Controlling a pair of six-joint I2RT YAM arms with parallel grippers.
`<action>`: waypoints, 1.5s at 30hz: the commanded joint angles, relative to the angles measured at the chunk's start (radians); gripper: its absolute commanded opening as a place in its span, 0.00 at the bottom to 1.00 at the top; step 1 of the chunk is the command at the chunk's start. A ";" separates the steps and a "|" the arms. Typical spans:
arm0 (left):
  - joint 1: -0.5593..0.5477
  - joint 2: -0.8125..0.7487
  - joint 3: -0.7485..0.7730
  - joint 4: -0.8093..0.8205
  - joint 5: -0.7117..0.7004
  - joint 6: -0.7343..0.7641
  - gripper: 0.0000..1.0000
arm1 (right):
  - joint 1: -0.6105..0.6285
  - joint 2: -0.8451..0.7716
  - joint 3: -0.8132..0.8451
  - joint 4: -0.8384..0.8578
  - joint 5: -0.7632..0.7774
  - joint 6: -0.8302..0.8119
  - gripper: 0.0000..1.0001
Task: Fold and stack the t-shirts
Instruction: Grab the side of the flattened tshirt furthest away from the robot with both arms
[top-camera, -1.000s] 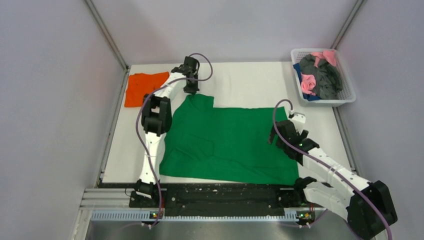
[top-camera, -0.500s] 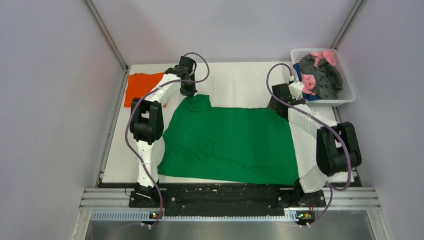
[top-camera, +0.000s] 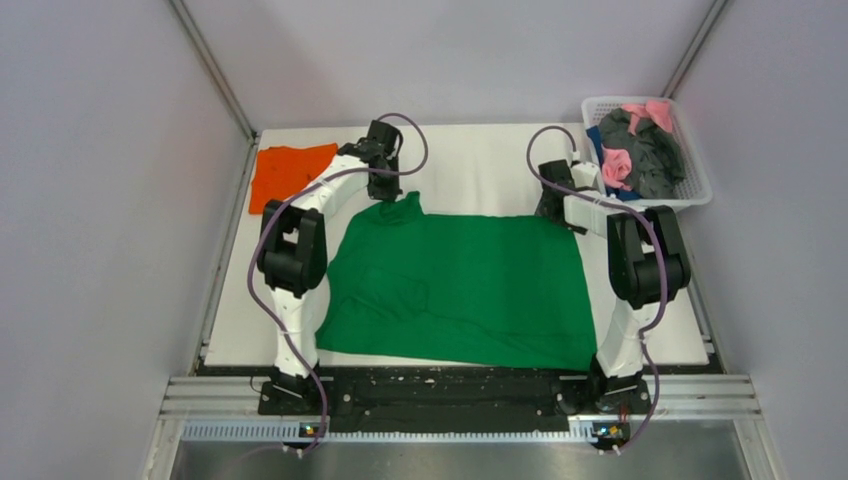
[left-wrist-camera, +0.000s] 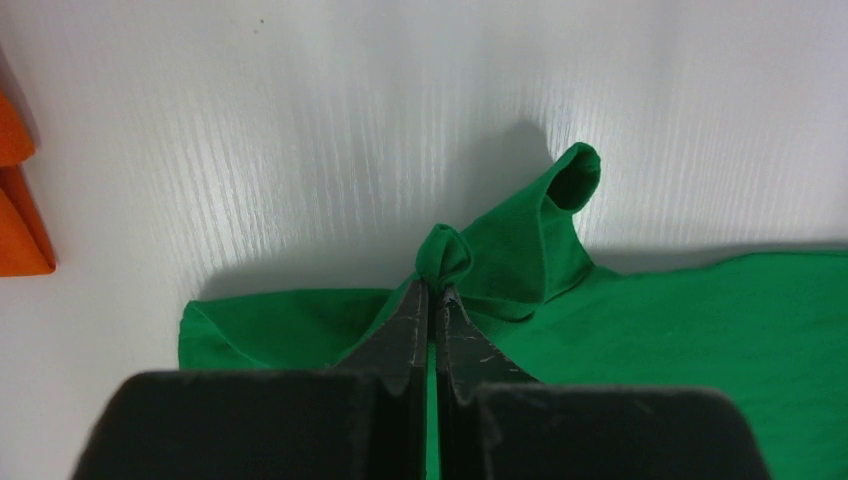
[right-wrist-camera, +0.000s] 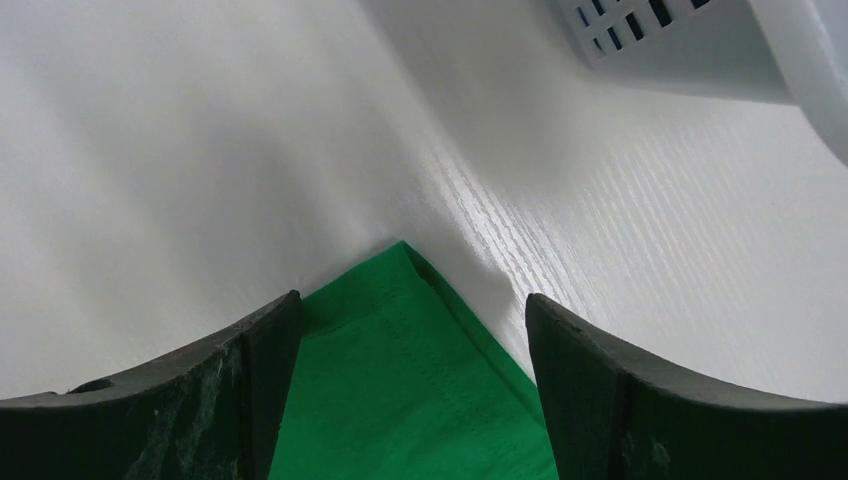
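The green t-shirt (top-camera: 470, 285) is soft matt cloth with fine stitched rows along its hem; the orange t-shirt (top-camera: 290, 172) is matt cloth too. The surface (top-camera: 480, 165) is white, finely ribbed, with a slight sheen. The basket (right-wrist-camera: 700, 60) is smooth white plastic. Fingers (right-wrist-camera: 600, 410) of the left hand (left-wrist-camera: 432, 295) and right hand (right-wrist-camera: 412, 305) are dark, matt and scuffed.

Table (top-camera: 480, 165): spread shirt (top-camera: 460, 285) ctr, folded shirt (top-camera: 290, 172) far-L, basket (top-camera: 699, 183) far-R.

Light bright, even, from overhead; top view sharp. Streaky glare on the counter (right-wrist-camera: 600, 250) in both wrist views. Soft grey shadow behind the bunched green shirt (left-wrist-camera: 520, 240). Right claw fingers (right-wrist-camera: 230, 400) dark, defocused; basket (right-wrist-camera: 700, 40) corner blurred.
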 joint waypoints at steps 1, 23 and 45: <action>-0.022 -0.095 -0.018 0.030 -0.017 0.000 0.00 | -0.013 0.013 0.055 -0.017 -0.021 0.017 0.80; -0.028 -0.144 -0.062 0.042 -0.008 -0.012 0.00 | -0.040 0.093 0.174 -0.047 -0.105 0.019 0.73; -0.027 -0.177 -0.097 0.045 -0.016 -0.028 0.00 | -0.040 0.008 0.005 -0.015 -0.079 0.061 0.31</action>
